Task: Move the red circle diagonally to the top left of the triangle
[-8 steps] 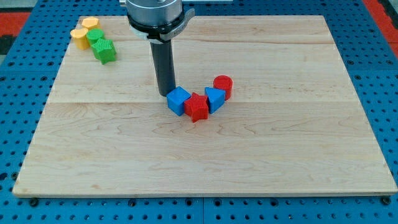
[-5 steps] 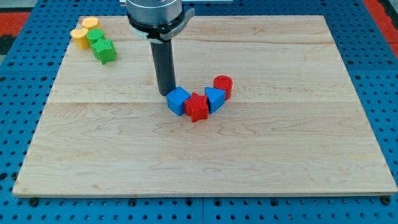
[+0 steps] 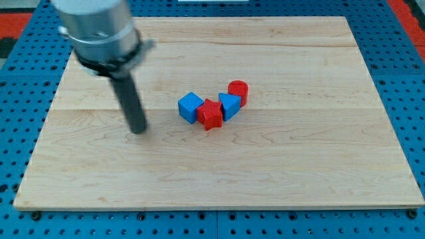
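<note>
In the camera view, a pale wooden table (image 3: pixel 279 172) lies on a blue pegboard (image 3: pixel 415 99). The arm's grey housing (image 3: pixel 99 30) comes in from the view's top left, blurred, and carries the dark rod (image 3: pixel 131 103) downward. My tip (image 3: pixel 138 131) sits on bare wood, well apart from the blocks and to the view's left of them, slightly lower than the blue cube. It touches nothing. This tool is a plain rod with no jaws, so there is nothing on it to stand apart or come together, and it grips no block.

Four blocks form a curved chain near the table's middle. The blue cube (image 3: pixel 190 107) is at the view's left end. Just to its right, and a little lower, the red star-like block (image 3: pixel 211 114) touches it or very nearly does. The blue triangle (image 3: pixel 229 105) presses against the red block's right side. The red circle (image 3: pixel 238 92), the task's thing, stands at the upper right of the triangle, touching it or just beside it; the gap is too small to judge. So the red circle is on the triangle's right side, not its upper left.

The arm housing covers the table's top left corner, so whatever lies there is hidden.
</note>
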Robot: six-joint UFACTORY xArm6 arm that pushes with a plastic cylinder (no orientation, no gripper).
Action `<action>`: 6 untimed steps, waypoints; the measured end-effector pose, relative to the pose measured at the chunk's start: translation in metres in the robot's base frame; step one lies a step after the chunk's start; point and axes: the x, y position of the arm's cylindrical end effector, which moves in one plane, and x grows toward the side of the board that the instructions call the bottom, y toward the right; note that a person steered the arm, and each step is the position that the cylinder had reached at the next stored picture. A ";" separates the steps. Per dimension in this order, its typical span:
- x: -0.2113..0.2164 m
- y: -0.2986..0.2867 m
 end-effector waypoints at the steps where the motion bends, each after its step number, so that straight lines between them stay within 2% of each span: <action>1: -0.001 0.111; 3: -0.047 0.144; 6: -0.106 0.130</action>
